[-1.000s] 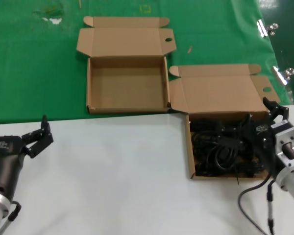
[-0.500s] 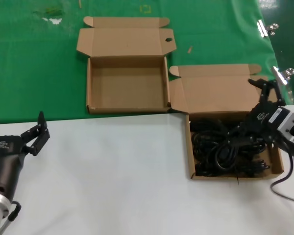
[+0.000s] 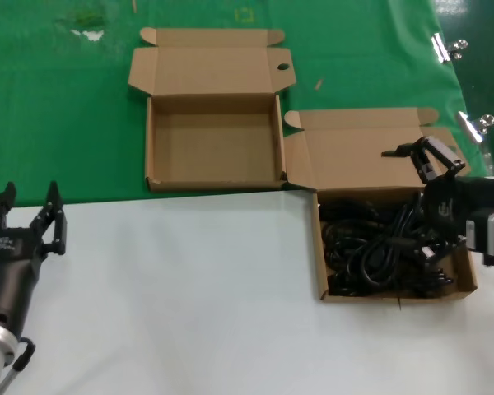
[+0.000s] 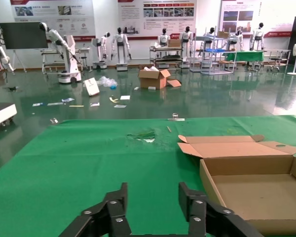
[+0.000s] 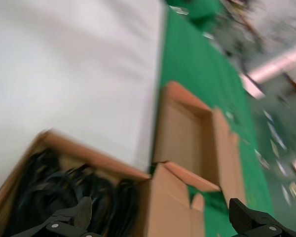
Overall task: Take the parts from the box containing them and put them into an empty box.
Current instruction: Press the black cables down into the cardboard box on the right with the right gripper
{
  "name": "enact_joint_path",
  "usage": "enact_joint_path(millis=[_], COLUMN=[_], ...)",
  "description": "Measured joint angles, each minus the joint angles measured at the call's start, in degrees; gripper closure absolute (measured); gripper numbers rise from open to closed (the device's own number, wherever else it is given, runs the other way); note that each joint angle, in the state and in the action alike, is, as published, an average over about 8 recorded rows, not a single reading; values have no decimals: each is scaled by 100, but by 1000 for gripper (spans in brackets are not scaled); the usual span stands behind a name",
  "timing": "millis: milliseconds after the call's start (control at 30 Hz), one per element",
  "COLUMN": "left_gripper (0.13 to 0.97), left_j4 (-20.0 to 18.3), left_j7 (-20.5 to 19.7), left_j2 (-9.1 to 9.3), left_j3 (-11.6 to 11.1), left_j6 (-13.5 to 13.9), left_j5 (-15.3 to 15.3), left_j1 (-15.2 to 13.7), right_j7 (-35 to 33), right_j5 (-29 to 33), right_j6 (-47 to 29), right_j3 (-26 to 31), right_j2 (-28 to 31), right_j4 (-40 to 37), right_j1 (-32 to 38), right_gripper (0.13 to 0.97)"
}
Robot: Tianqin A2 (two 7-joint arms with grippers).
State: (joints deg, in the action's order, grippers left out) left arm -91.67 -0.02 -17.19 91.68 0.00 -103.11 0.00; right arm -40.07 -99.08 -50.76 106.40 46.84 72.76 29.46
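We see two brown cardboard mailer boxes lying open where the green mat [image 3: 58, 107] meets the white tabletop [image 3: 189, 304]. The box of cords [image 3: 391, 202] sits toward our right side, its tray on the white surface and its lid folded back over the green. Inside it the black power cords [image 3: 370, 255] lie as a loose tangle filling the tray. The empty box [image 3: 214, 123] sits farther back and to the left on the green mat, its near right corner almost touching the other box's lid flap (whether they actually touch we cannot tell).

The right gripper [image 3: 426, 155] hangs over the far right part of the box of cords, above its lid and rear edge, with its fingers spread wide and nothing between them. Its wrist camera looks down on the cords [image 5: 64, 192] and across to the empty box [image 5: 187, 138].

The left gripper [image 3: 29, 216] is parked at the near left over the white tabletop, close to the mat's edge, fingers apart and holding nothing. From its wrist camera we see those fingers [image 4: 116, 210] and, beyond them, the empty box [image 4: 251, 187] on the green mat [image 4: 89, 168].
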Motion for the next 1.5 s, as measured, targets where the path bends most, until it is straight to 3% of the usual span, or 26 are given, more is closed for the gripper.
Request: enact_joint_path(millis=[333, 400, 867, 1200, 1500], left_gripper=[820, 820, 935, 957, 957], left_j4=[0, 0, 0, 0, 0], left_j7=[0, 0, 0, 0, 0], left_j2=[0, 0, 0, 0, 0], left_j3=[0, 0, 0, 0, 0], left_j6=[0, 0, 0, 0, 0], left_j5=[0, 0, 0, 0, 0], left_j1=[0, 0, 0, 0, 0], right_j7=[-2162, -2521, -4577, -5450, -5464], right_j5=[500, 608, 1168, 1352, 1390], right_j6=[-1463, -1624, -1957, -1901, -1902], right_j3=[624, 732, 1230, 1307, 1256], right_j2=[-100, -174, -865, -1322, -1396], right_j4=[-1286, -1537, -3426, -4855, -5076], right_j1=[1325, 1549, 2546, 3125, 3255], right_gripper=[129, 129, 129, 134, 188])
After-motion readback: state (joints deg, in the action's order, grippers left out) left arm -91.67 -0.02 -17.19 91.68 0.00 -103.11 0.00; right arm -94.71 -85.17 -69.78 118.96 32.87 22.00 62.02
